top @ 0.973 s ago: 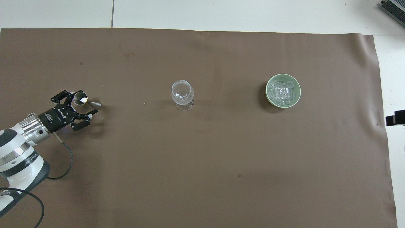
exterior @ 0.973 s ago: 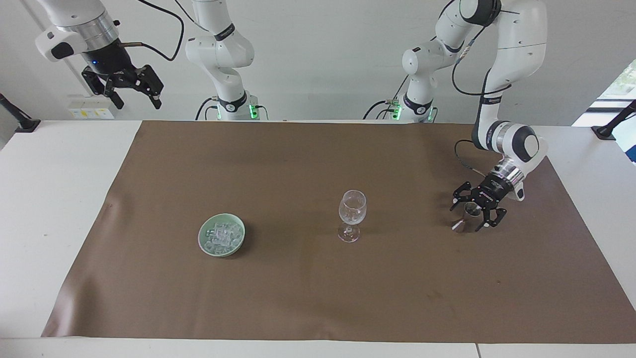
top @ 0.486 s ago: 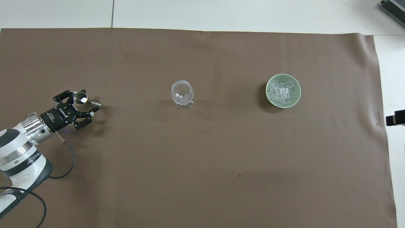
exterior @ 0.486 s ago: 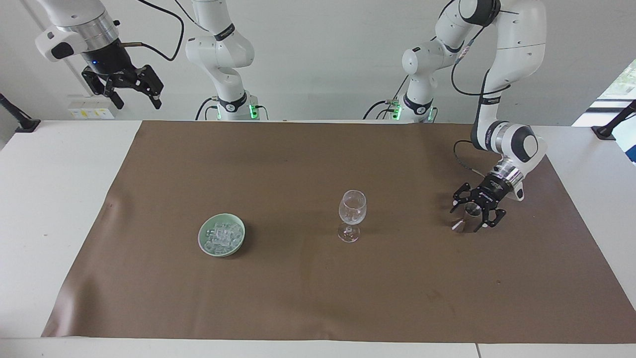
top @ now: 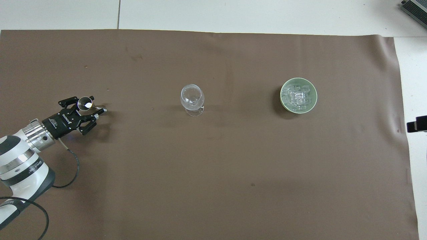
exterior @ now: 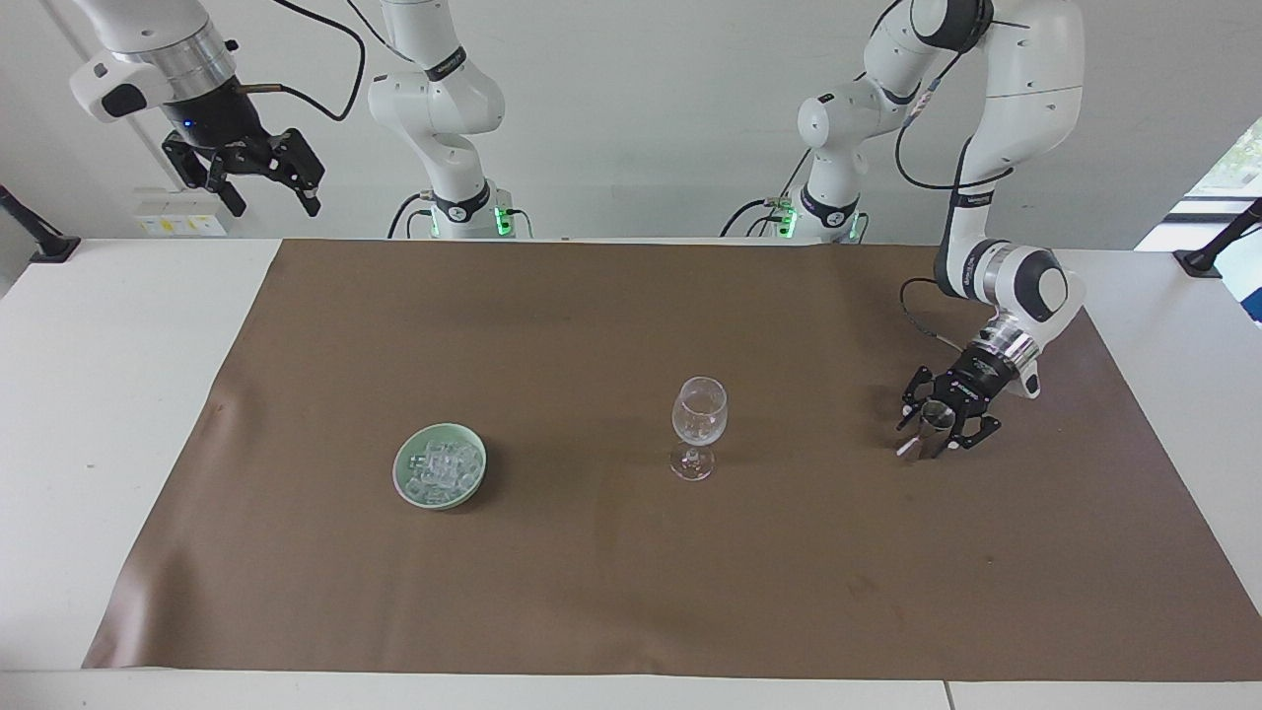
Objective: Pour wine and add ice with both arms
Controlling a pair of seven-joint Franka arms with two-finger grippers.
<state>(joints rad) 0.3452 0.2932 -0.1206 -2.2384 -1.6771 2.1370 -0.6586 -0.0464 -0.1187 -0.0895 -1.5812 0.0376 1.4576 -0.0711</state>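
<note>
Brown paper (top: 213, 186) covers the worktop (exterior: 118, 394), and on it stand three things in a row, well apart. Toward the left arm's end a small metal cup (exterior: 933, 418) (top: 85, 103) sits between the fingers of the left tool (exterior: 937, 431) (top: 87, 107), which flank it closely; whether they grip it I cannot tell. At the middle a clear wine glass (exterior: 699, 422) (top: 192, 98) stands upright with open paper all round it. Toward the right arm's end a pale green bowl (exterior: 406, 490) (top: 283, 101) holds the ice (exterior: 441, 468) (top: 298, 97), heaped as small clear cubes. Over the bare worktop at that end, the right tool (exterior: 258, 168) waits high, fingers spread and holding nothing.
</note>
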